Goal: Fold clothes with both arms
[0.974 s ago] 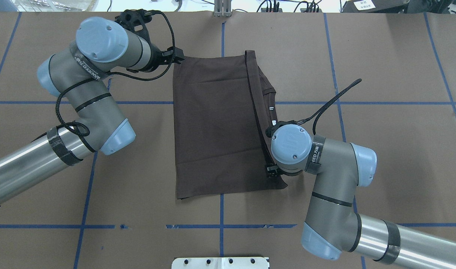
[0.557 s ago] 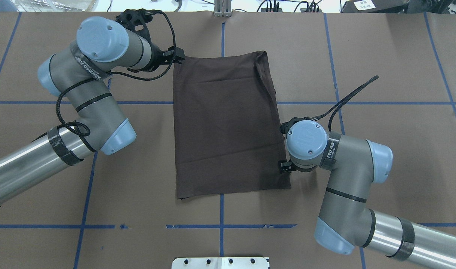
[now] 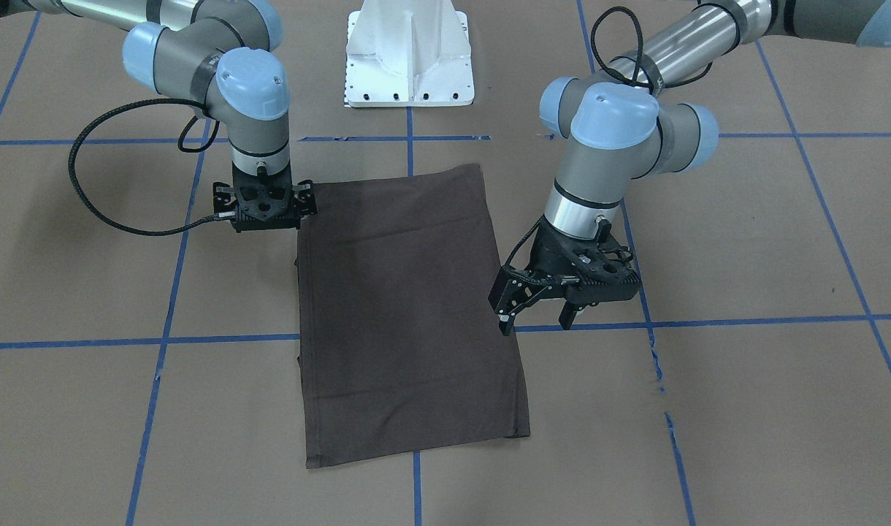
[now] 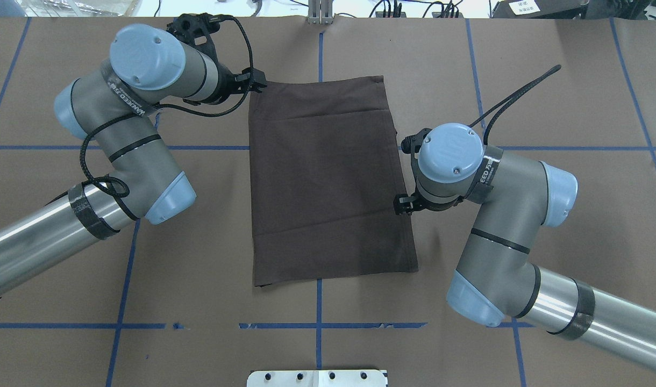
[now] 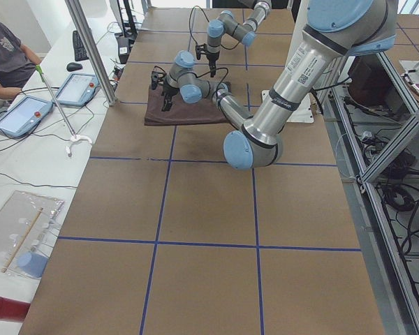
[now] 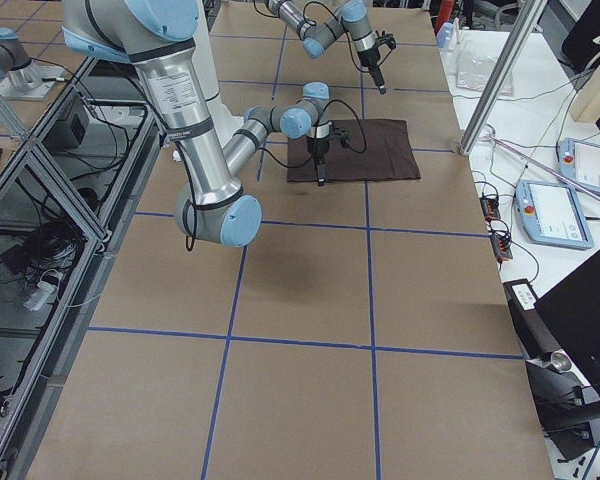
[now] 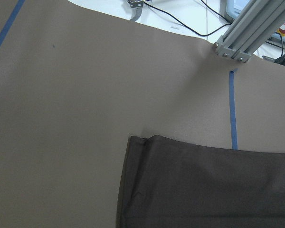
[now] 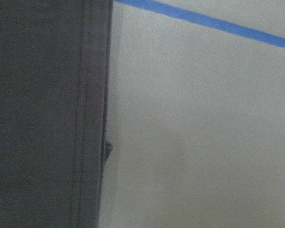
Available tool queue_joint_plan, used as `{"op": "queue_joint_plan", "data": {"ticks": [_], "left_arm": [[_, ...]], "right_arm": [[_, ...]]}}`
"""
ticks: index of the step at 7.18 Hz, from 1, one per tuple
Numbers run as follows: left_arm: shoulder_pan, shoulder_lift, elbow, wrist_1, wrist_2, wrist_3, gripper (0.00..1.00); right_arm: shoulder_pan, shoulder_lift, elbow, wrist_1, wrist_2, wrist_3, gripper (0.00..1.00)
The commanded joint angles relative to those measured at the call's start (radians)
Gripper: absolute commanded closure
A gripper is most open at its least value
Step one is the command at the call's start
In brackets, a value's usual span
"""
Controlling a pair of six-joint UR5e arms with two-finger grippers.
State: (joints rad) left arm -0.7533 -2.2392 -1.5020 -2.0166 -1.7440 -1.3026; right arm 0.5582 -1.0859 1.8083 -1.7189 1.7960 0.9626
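Observation:
The clothes are one dark brown shirt [image 4: 328, 183], folded into a flat rectangle in the middle of the table [image 3: 402, 314]. My left gripper [image 3: 537, 315] hangs open well above the table, beside the shirt's far left corner [image 4: 255, 80]. It holds nothing. My right gripper [image 3: 264, 212] points straight down at the shirt's right edge, about halfway along it [image 4: 404, 204]. It looks open and has no cloth in it. The right wrist view shows only the hemmed edge [image 8: 90, 118] lying on the paper. The collar and lettering are hidden inside the fold.
Brown paper with blue tape lines [image 4: 317, 325] covers the table. The white pedestal base [image 3: 409, 58] stands at the robot's side. An aluminium post [image 7: 247, 28] rises past the far edge. A seated person [image 5: 3, 56] and control tablets [image 5: 24, 115] are beyond it.
The right gripper drew the shirt's top layer rightward over the collar side, laid it flat, let go and slid farther along that edge. The left arm stayed still.

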Motion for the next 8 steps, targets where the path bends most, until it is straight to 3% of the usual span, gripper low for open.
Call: {"op": "queue_joint_plan", "data": {"ticks": [1,2,4,6,8], "left_arm": [[0.034,0.064,-0.050,0.002,-0.137,-0.073,0.00],[0.055,0.111,-0.111,0.006,-0.203,-0.199,0.00],[0.174,0.193,-0.260,0.042,-0.189,-0.453,0.00],[0.341,0.207,-0.308,0.149,-0.016,-0.582,0.00],[0.440,0.207,-0.304,0.191,0.058,-0.688,0.01]], "right_arm": [[0.040,0.008,0.026,0.114,0.081,0.005,0.00],[0.045,0.006,0.045,0.117,0.086,0.007,0.00],[0.048,0.003,0.057,0.119,0.086,0.005,0.00],[0.043,-0.002,0.055,0.140,0.086,0.005,0.00],[0.043,-0.009,0.055,0.162,0.088,0.034,0.00]]}}
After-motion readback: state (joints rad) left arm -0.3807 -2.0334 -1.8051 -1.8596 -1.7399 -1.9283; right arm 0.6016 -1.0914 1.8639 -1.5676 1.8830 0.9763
